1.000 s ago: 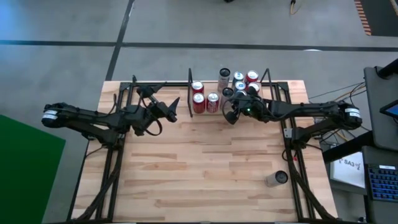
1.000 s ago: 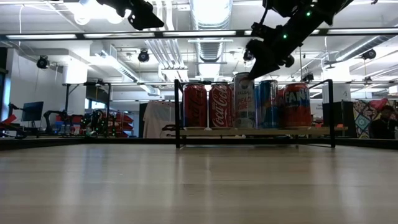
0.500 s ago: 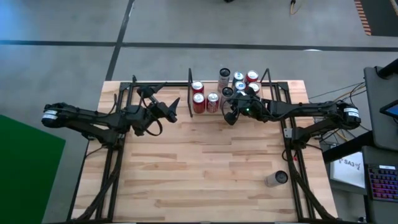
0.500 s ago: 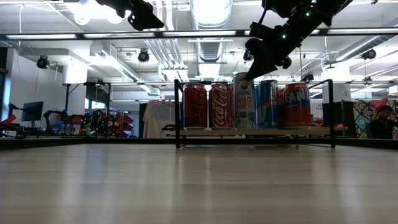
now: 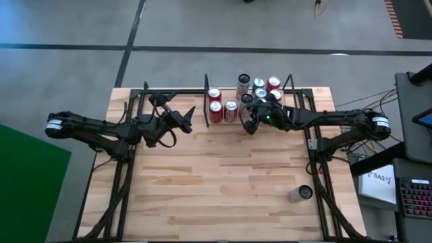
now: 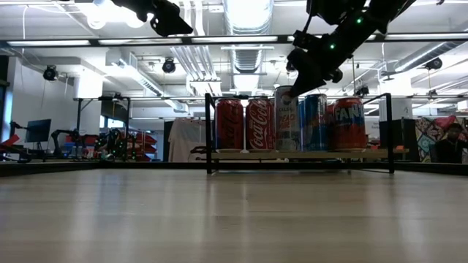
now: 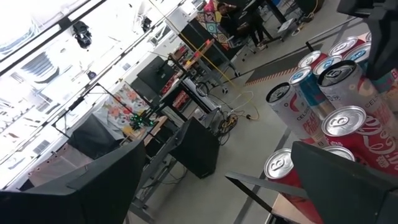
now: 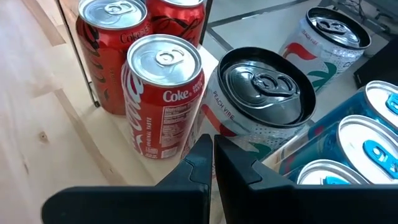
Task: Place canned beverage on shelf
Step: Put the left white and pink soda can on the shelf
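The shelf [image 5: 291, 84], a small wood board in black rails, stands at the table's far middle and holds several cans: red cola cans [image 8: 163, 93], two white cans with black tops [image 8: 264, 102] and blue cans [image 8: 367, 143]. My right gripper [image 8: 212, 144] is shut and hovers at the shelf's near side [image 6: 300, 155], slanting down, its tips just before the nearer white can's upper wall. My left gripper [image 5: 190, 117] hangs open in the air to the left of the shelf, level, with nothing between its fingers. My right gripper has its shut fingertips [image 8: 200, 149] at the near side of the nearer white can [image 8: 217, 118], just below its rim, coming from the table's near right and slanting down. Whether the tips touch the can, I cannot tell. The can stands upright on the shelf.
A grey can [image 5: 300, 194] sits alone on the table near its front right corner. The wide plank tabletop [image 5: 216, 182] lies bare in front of the shelf. Black arm frames run along the table's left and right sides.
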{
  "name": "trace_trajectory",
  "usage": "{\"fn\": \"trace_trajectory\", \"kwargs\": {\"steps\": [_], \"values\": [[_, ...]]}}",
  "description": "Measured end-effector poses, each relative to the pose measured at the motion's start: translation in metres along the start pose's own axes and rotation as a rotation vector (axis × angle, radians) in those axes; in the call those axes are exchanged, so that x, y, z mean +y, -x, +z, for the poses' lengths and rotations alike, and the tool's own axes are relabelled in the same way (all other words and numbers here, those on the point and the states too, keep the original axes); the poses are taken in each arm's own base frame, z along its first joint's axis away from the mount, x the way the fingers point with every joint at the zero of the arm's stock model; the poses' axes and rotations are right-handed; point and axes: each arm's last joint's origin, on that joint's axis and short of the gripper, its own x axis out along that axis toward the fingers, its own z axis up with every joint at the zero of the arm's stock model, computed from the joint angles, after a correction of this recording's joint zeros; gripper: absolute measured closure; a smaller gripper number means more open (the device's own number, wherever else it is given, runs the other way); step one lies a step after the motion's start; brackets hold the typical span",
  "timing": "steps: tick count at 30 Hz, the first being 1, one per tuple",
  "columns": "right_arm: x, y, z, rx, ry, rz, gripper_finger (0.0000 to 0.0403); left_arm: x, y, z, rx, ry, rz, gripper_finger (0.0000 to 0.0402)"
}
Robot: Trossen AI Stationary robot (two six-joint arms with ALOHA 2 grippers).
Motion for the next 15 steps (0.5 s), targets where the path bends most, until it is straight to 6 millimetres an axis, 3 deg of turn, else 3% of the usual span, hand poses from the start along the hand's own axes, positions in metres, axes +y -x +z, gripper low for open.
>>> {"fn": "trace_trajectory", "kwargs": {"steps": [15], "values": [[-0.0058, -0.0028, 0.0046, -0.04, 0.008, -0.043, 0.0394, -0.0004, 0.0, -0.0004, 0.003, 0.003, -0.003, 0.0012]]}}
